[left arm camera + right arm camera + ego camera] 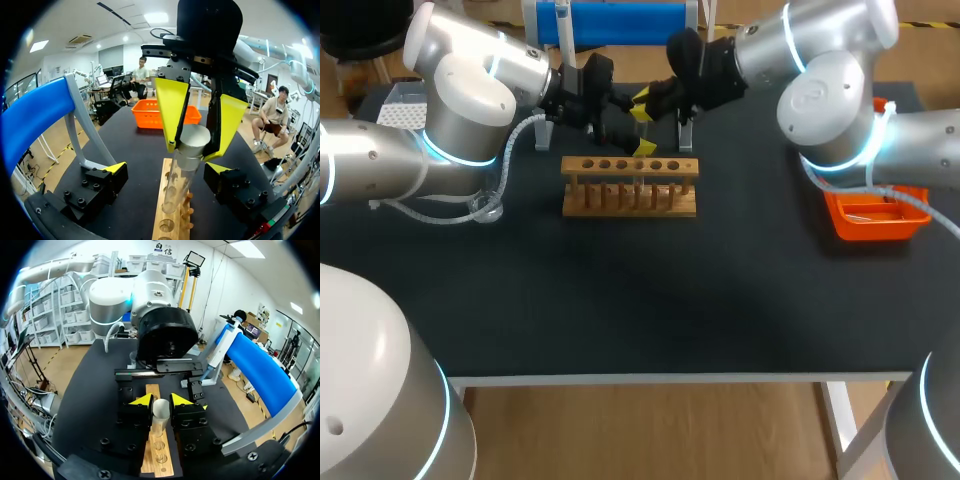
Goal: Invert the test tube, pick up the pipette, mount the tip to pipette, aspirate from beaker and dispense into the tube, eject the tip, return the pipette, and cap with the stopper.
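While the left end effector [166,168] hangs released, fingers wide apart either side of the test tube [182,172] | tube's foot in the wooden rack [630,200] on the tabletop | right end effector [161,401] clenched on the tube's top.

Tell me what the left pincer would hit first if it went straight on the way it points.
Most likely the test tube, held in the right pincer just ahead, between the open fingers of the left pincer; depth is hard to judge.
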